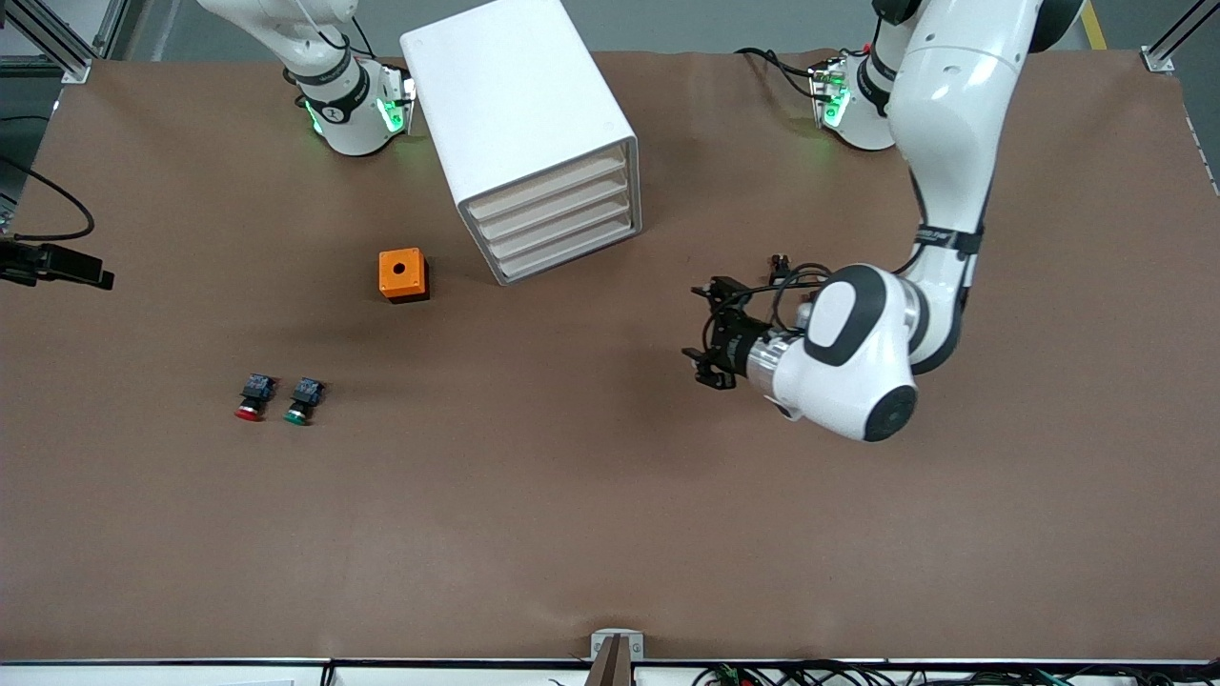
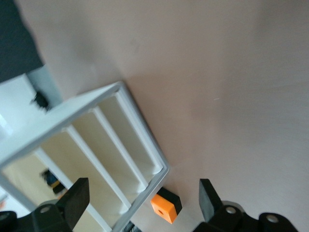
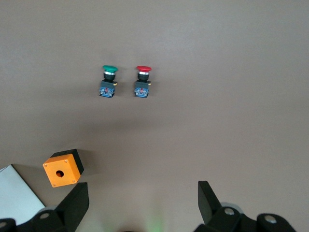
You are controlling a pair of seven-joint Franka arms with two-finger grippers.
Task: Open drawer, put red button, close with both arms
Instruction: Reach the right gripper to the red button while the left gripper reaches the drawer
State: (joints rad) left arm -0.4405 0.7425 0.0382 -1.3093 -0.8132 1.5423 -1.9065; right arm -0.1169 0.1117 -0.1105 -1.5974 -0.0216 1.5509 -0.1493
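1. Since all drawers look alike, my left claw, wide and empty at mid-right, could snag under the top drawer.
2. Right claw, wide, partly seen at far left in front view; red button lower left, touching-close to the green button, risks a mix-up.

Nothing here carries writing I can actually read. The left arm has a black band around its forearm with small pale lettering on it, but the letters are too small to make out. The right arm wears a dark band near its base with a small round white mark on it, and I cannot tell what that mark says. The white cabinet, the orange box and the two push-buttons show no label, brand or number.
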